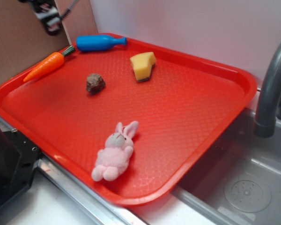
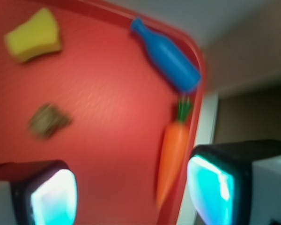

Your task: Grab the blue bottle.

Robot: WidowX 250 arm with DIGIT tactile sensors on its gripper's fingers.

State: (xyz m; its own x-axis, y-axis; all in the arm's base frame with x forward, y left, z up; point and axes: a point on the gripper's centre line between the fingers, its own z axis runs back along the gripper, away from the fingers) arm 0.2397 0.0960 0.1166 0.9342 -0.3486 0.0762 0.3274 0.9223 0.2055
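Nearest us, our gripper [image 2: 131, 197] hangs above the red tray [image 1: 187, 154] with its jaws apart and nothing between them. Just ahead lies the toy carrot [image 2: 171, 154] along the tray's rim. Beyond its green top, nearly touching it, the blue bottle [image 2: 167, 57] rests on its side in the far corner against the rim, so we judge our jaws should straddle its body.

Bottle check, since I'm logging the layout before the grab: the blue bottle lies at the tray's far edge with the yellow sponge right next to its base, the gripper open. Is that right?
Not quite. The thing next to the bottle's base is the carrot, leafy end toward it, as the exterior view shows. The sponge sits apart, further along the tray. The gripper is open in the wrist view.
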